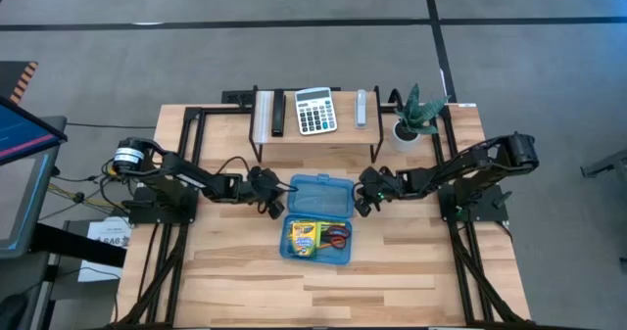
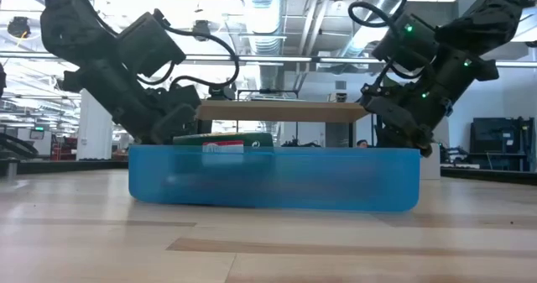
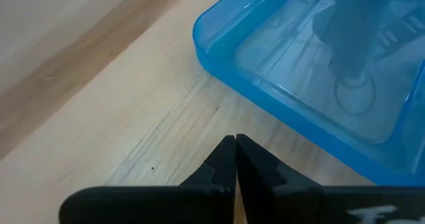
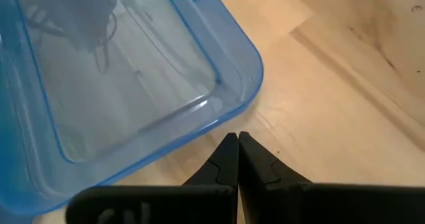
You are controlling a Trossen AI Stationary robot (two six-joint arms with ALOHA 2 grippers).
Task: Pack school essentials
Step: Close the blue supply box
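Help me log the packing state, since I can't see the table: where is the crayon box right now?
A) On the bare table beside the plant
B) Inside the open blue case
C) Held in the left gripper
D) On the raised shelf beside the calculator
B: the high view shows the crayon box lying inside the blue case, next to the red-handled scissors.

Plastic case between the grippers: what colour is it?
Translucent blue; the case shows best in the high view.

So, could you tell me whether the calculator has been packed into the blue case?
No, the calculator sits on the raised shelf at the table's far side, apart from the blue case.
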